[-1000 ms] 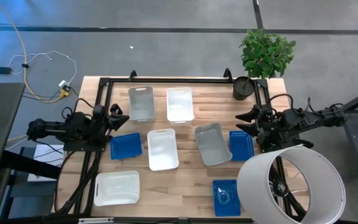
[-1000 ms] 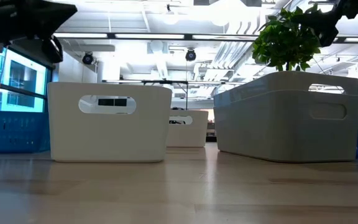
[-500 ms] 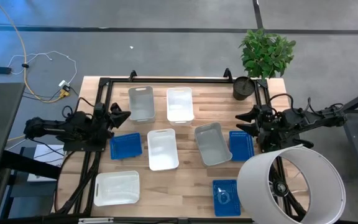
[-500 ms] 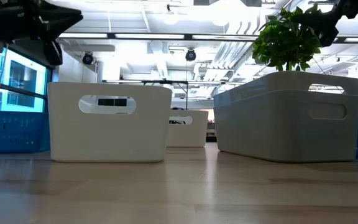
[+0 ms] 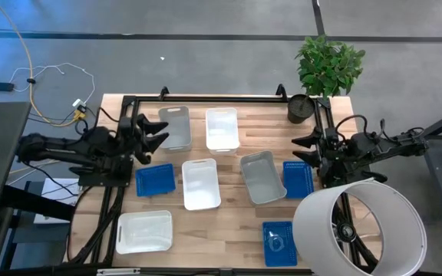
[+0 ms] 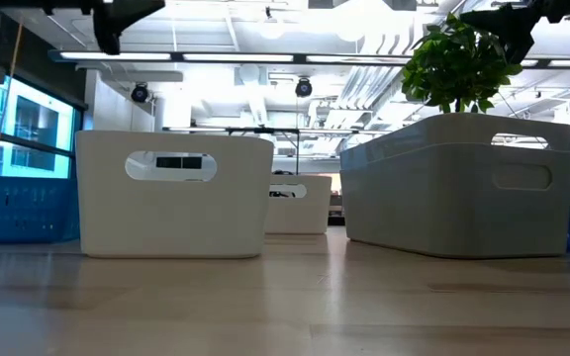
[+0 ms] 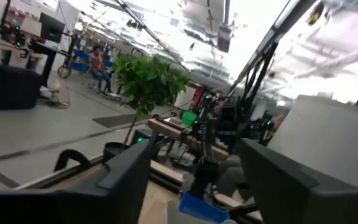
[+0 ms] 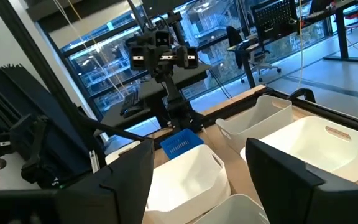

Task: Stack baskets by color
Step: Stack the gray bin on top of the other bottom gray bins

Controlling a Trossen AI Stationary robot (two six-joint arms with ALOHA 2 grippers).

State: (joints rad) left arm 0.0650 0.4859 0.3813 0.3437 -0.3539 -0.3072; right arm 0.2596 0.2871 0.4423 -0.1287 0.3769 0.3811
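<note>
Two grey baskets are already stacked: all the other baskets are lying singly on the tabletop [image 5: 240, 211], so the rest of the sorting by colour is remaining. Four white baskets are sitting apart: one at the far centre [image 5: 222, 128], one in the middle [image 5: 201, 183], one at the near left [image 5: 144, 231], and a paler grey-white one [image 5: 175, 126] at the far left. The grey stack [image 5: 262, 177] is resting tilted right of centre. Three blue baskets are lying flat: one at the left [image 5: 154, 179], one just beside the grey stack [image 5: 298, 179], and one at the near right [image 5: 279, 243], which appears to be holding a small clear object; the others are looking empty. The left gripper [image 5: 153, 133] is hovering near the far-left basket with fingers spread, holding nothing. The right gripper [image 5: 304, 152] is waiting at the right edge, fingers spread and empty.
</note>
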